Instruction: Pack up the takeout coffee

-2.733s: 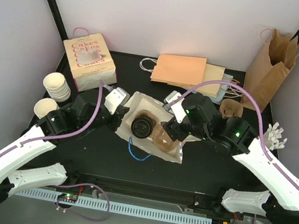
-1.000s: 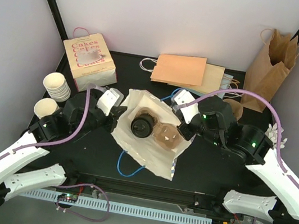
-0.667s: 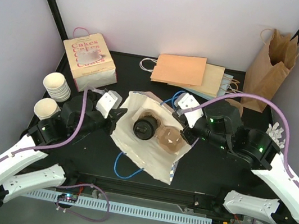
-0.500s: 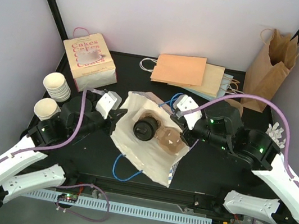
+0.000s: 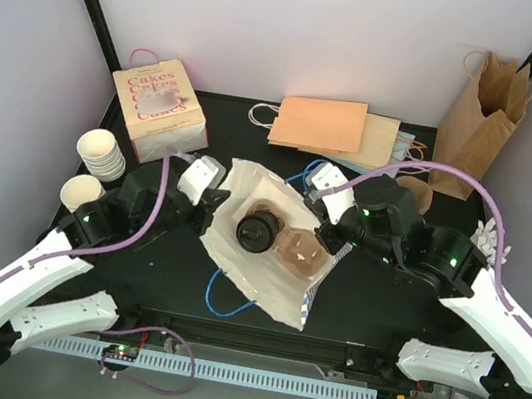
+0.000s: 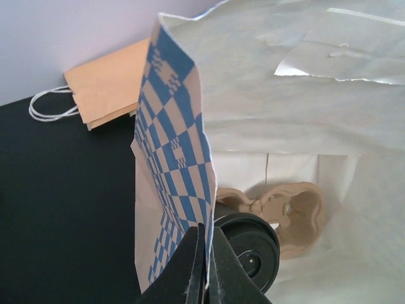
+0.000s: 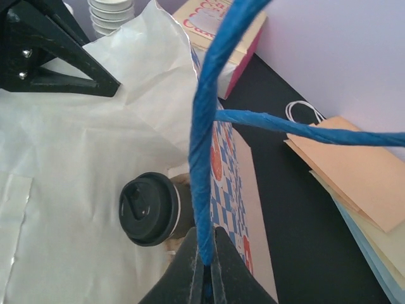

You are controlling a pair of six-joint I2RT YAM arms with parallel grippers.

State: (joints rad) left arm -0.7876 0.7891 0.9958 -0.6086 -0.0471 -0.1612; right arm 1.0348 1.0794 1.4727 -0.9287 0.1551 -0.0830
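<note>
Centrally on the worktop [image 5: 382, 299] a white paper bag [image 5: 263, 280] with a blue checked outside stands upright, its mouth spread wide. Inside it sits a brown pulp carrier [image 5: 300, 253]. A lidded cup [image 5: 254, 228], brown with a round black lid, stands in the carrier's left pocket. The right pocket shows only bare pulp.

The left end effector [image 6: 206, 266] is pinched nearly closed on the bag's left rim, with the checked paper standing up between its fingers. The right end effector [image 7: 205, 253] is clamped narrowly on the blue rope handle [image 7: 204, 145] at the bag's right rim, and the rope curves up loosely from the fingers. A second blue handle loop [image 5: 230, 300] hangs slack from the bag's near rim.

Along the left edge stands a stack of empty cups [image 5: 101, 153], and a single empty cup [image 5: 78, 192] stands just nearer. A Cakes box [image 5: 157, 106] stands at the far left corner. Flat paper bags [image 5: 318, 124] lie along the far edge, the orange one on top. A brown paper bag [image 5: 479, 117] stands upright in the far right corner.
</note>
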